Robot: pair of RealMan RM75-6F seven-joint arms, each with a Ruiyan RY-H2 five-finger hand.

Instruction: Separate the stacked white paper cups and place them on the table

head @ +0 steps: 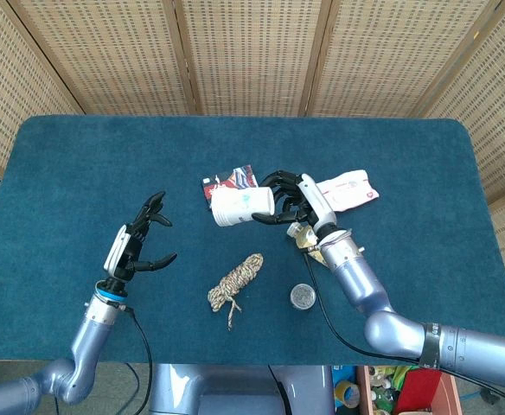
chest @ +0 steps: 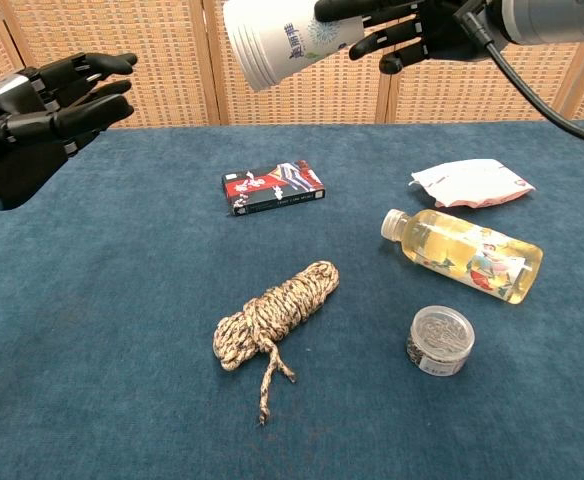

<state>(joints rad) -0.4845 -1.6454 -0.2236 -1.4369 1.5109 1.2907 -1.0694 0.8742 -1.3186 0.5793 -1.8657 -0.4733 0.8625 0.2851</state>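
Separation not yet begun, by my reading. At lower left of the head view the left hand (head: 140,242) hangs empty, fingers spread; at centre the right hand (head: 291,197) grips the stacked white paper cups (head: 242,206) sideways above the table (head: 79,156), none set down.

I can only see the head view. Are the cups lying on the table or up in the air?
Observer: Up in the air. In the chest view the right hand holds the white paper cups sideways, high above the table.
Kid: What's that thing hiding under the arm?
Observer: A bottle of yellowish liquid, lying on its side on the table. A small round jar sits just in front of it, not touching.
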